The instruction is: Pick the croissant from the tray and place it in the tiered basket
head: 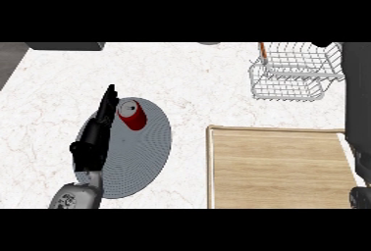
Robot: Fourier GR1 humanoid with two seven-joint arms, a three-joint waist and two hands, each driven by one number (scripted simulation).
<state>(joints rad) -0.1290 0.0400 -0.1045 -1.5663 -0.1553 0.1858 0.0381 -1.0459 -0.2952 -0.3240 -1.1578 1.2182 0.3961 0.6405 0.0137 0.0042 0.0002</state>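
Observation:
The wooden tray (275, 169) lies at the lower right, and no croissant shows on its bare surface. At the top right stands the white wire tiered basket (293, 73). A thin orange-brown sliver (263, 50) shows at its left rim; I cannot tell what it is. My left hand (92, 139) lies with straight fingers along the left side of a grey round plate (141, 157), its fingertips beside a red can (132, 114). A dark shape along the right edge is my right arm (357, 98), and the basket is just to its left.
The red can lies on the grey plate's upper part. A dark object (65, 46) sits at the counter's far left edge. White marble counter (196, 88) stretches between the plate, the tray and the basket.

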